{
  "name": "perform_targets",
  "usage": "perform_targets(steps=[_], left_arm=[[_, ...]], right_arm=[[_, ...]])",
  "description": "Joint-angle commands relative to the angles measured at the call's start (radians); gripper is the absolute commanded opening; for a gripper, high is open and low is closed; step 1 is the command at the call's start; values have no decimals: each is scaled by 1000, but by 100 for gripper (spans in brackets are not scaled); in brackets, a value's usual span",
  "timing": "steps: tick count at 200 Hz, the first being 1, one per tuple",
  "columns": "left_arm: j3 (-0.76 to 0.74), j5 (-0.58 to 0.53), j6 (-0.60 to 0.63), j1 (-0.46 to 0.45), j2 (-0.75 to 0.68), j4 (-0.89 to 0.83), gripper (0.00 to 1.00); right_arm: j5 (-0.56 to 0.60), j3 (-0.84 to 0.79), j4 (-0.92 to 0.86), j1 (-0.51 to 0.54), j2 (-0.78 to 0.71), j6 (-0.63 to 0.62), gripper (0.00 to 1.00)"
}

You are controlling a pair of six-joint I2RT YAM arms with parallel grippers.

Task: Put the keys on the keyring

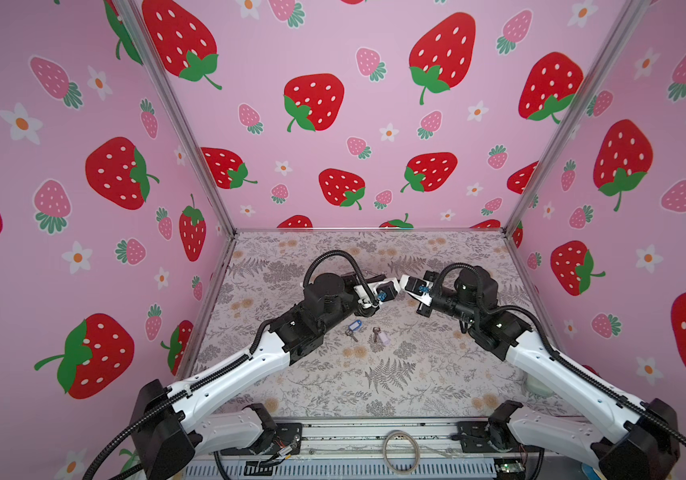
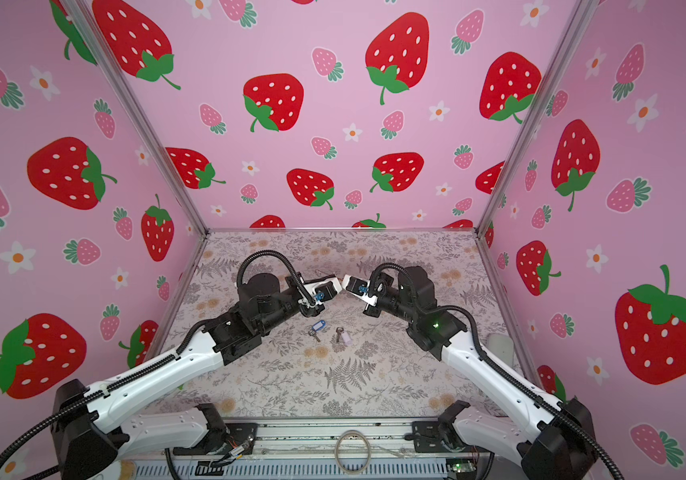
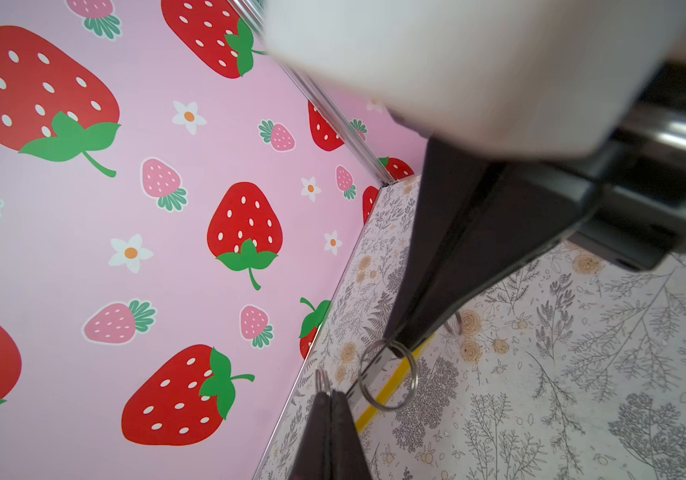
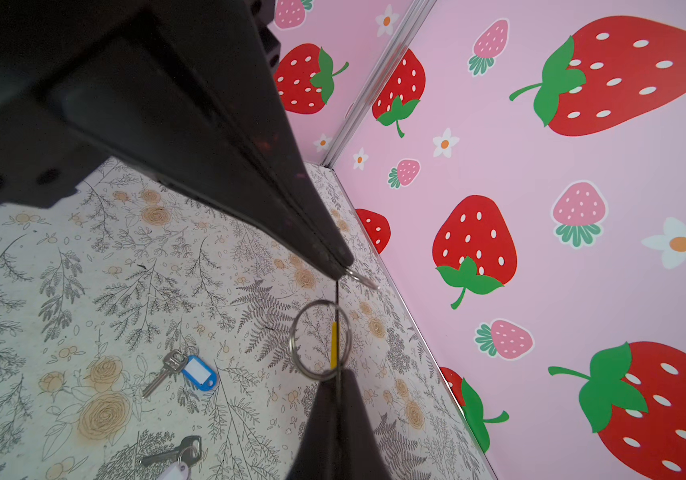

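Both the blue-tagged key [image 1: 354,326] and the lilac-tagged key [image 1: 378,335] lay loose on the worktop [image 1: 333,382], unthreaded. Above it, the left gripper [image 3: 328,401] and right gripper [image 4: 335,386] held the keyring [image 4: 334,343] between them, jaws pinched shut on it.

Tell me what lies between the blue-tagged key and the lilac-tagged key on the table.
Nothing lies there. Between the blue-tagged key and the lilac-tagged key there is only bare floral tablecloth, as both top views show.
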Motion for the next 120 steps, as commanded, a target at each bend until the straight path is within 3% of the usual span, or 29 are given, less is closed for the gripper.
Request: perform_targets(steps=[1,59,120], left_arm=[[2,12,-20,5,-4,16,0],[-19,19,-99,28,-20,59,0],[-29,130,-273,77,-18,152,0]], right_arm=[[-26,-10,47,7,-29,-8,0],[0,-26,82,8,-42,-2,0],[-30,-59,170,8,-41,46,2]])
